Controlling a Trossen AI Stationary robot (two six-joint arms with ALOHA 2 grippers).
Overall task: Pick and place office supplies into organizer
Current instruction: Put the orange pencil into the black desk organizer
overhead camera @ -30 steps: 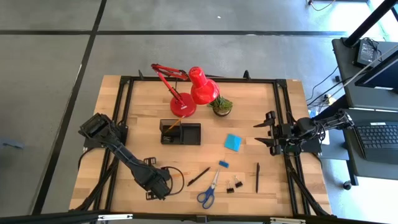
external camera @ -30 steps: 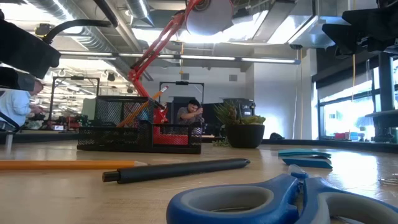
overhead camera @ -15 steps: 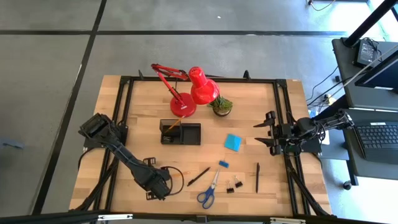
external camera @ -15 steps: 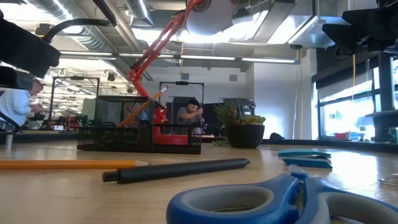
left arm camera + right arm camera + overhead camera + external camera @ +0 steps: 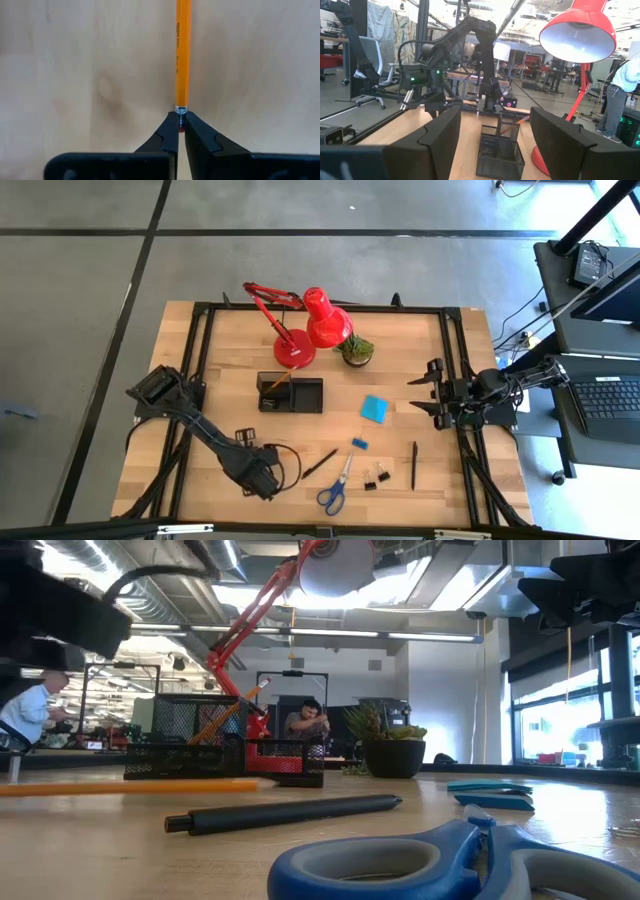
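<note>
An orange pencil [image 5: 182,50] is held by its eraser end in my shut left gripper [image 5: 180,117], near the table's front left [image 5: 255,477]. In the low view the pencil [image 5: 130,785] lies level, just above the wood. The black mesh organizer [image 5: 290,393] stands mid-table with another pencil [image 5: 278,383] leaning in a slot. A black pen [image 5: 320,463], blue-handled scissors [image 5: 335,485], blue eraser [image 5: 359,443], blue note pad [image 5: 375,408], binder clips [image 5: 377,478] and a second pen [image 5: 414,465] lie flat on the table. My right gripper [image 5: 420,395] waits open at the right edge. My left gripper pinches the pencil's eraser end [image 5: 180,125], just behind the metal ferrule [image 5: 181,109], between its two fingertips [image 5: 170,134]. The fingers come from above, pointing down, and the pencil runs out sideways from them. It stays about level, lifted a little off the table.
A red desk lamp [image 5: 310,330] and a small potted plant [image 5: 356,348] stand behind the organizer. A black frame rail [image 5: 200,360] runs around the table. Bare wood lies between my left gripper and the organizer. People show in the room beyond the table.
My left gripper has risen slightly, and the pencil has come up off the table with it, staying level. The pencil's tip now shows in front of the organizer's base in the low view.
</note>
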